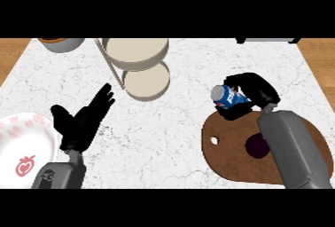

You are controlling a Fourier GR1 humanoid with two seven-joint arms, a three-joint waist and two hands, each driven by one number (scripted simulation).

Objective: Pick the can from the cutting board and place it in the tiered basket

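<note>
You will find no legible text, brand name or number. The can (227, 96) carries a blue, red and white label, with lettering too small to read. The plate (23, 146) bears a red heart-shaped emblem, not a character.

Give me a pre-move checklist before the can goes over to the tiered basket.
1. Grasp: right hand has its fingers curled round the can. Ok.
2. Can off the cutting board: it shows past the board's upper edge, but its height above the counter is not visible. Cannot tell.
3. Can upright: it looks tilted, its top facing up and left. Not ok.
4. Tiered basket open to receive: both round tiers show nothing inside. Ok.
5. Path from can to basket: only bare counter between them. Ok.
6. Left hand: open, resting below and left of the basket, outside the direct line. Ok.
</note>
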